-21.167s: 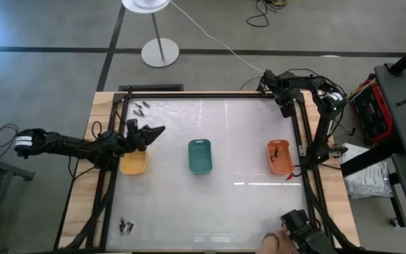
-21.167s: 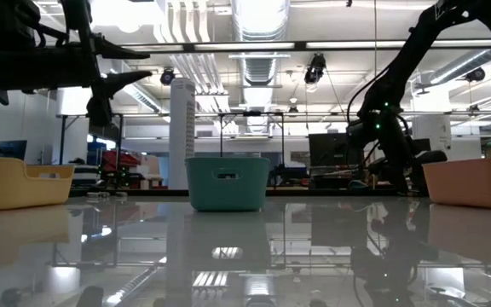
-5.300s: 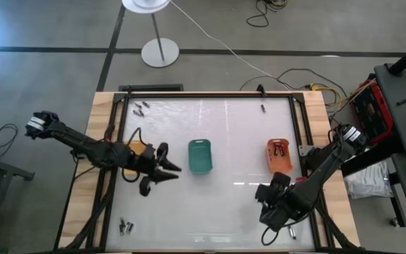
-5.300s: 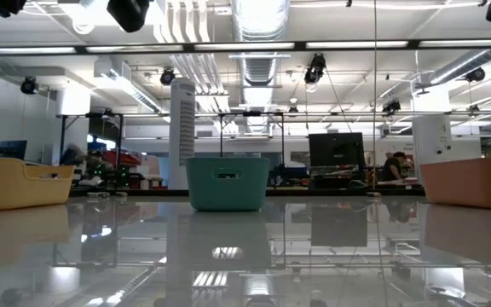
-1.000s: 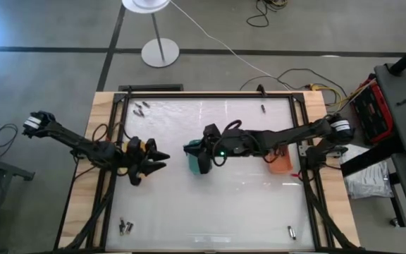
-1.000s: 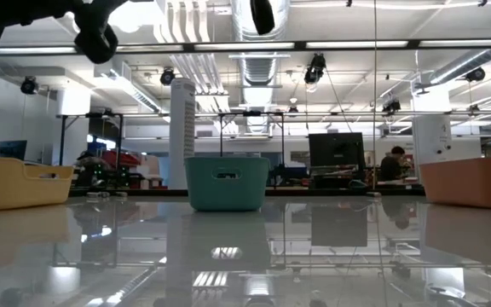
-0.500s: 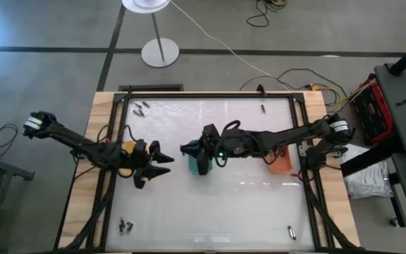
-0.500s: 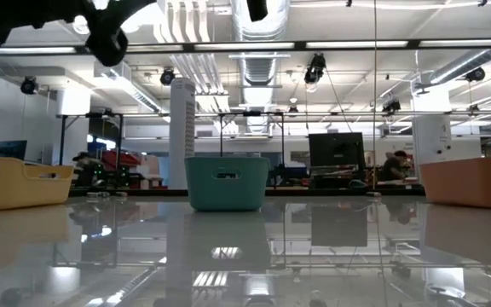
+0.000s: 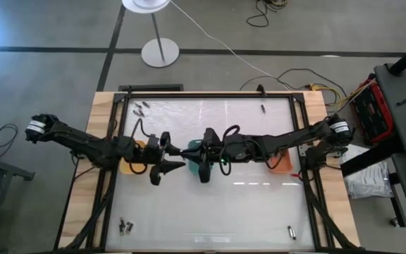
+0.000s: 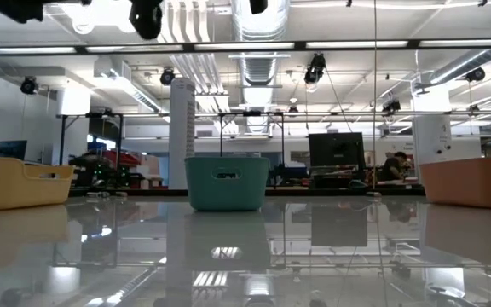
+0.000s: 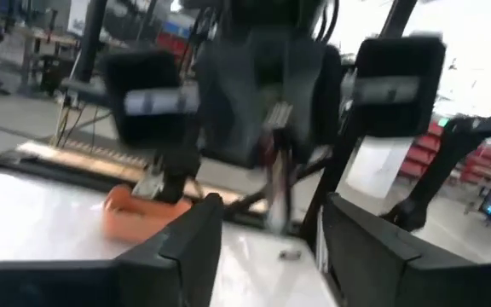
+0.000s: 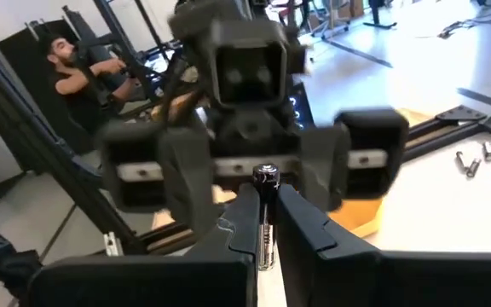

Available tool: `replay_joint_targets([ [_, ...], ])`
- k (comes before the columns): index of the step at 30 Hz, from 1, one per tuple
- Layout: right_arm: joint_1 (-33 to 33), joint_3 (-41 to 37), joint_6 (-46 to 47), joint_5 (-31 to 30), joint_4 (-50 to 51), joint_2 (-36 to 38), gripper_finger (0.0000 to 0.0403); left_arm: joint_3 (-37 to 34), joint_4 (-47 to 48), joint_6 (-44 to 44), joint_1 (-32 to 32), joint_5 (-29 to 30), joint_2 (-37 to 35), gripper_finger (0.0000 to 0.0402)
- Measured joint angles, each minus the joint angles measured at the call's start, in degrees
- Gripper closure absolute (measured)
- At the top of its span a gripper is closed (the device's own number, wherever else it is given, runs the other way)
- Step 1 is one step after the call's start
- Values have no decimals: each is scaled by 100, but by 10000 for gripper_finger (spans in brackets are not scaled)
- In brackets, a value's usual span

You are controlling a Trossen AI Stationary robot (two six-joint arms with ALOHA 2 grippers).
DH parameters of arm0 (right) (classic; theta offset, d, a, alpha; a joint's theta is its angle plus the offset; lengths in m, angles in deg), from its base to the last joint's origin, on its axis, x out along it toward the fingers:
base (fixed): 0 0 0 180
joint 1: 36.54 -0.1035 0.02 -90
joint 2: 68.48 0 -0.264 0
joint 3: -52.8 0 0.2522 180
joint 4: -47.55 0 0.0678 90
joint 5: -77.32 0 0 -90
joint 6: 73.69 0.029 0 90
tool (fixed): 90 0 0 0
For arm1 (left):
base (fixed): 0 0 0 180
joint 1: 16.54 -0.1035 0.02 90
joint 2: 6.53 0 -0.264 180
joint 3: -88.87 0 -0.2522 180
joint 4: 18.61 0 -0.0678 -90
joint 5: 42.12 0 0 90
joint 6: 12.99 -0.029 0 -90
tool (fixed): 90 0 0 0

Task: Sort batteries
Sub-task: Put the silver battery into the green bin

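Note:
My right gripper (image 9: 189,150) reaches in from the table's right and is shut on a small silver battery (image 12: 265,217), high over the left end of the green tray (image 9: 201,166). My left gripper (image 9: 177,159) faces it from the left, open. Its two fingers (image 11: 196,228) stand short of the battery (image 11: 276,162) and touch nothing. Other batteries lie on the table in small groups: far left (image 9: 141,108), far right (image 9: 263,108), near left (image 9: 125,226) and near right (image 9: 290,231). My right gripper pinches the battery's side wall (image 12: 265,228) between its two fingers. The fingers lie level, coming from the table's right. The battery stands upright across them, its round top end (image 12: 265,175) sticking up above the fingers, lifted clear of table and trays.
Three oblong trays stand in a row across the middle: yellow (image 10: 20,182) at left, mostly under my left arm, green (image 10: 227,182) in the centre, orange (image 9: 282,161) at right under my right arm. A black frame (image 9: 302,141) edges the table.
My left gripper has gone toward the table's right edge, from over the yellow tray up to my right gripper, rising a little and rolling somewhat. My right gripper has moved from low at the table's far right to high over the green tray, has shut on the battery and has turned a lot.

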Motion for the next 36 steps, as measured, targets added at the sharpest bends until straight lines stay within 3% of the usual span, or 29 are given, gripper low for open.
replay_joint_targets([
  [8, -31, 14, -65, -216, 42, 2, 390, 237, 19, 109, -22, -81, 143, 277],
  [17, -68, 55, -65, -297, 0, 2, 390, 106, -134, 76, -26, -278, 34, 379],
  [22, -83, 55, -26, -337, 41, 2, 384, 105, -79, 322, -63, -298, 36, 388],
  [29, -40, 159, 123, -451, 231, 19, 298, 556, 1150, -250, -140, -352, 59, 388],
  [36, 39, 743, -104, -594, 1445, 434, 228, 919, 2095, -475, -319, -293, -10, 388],
])
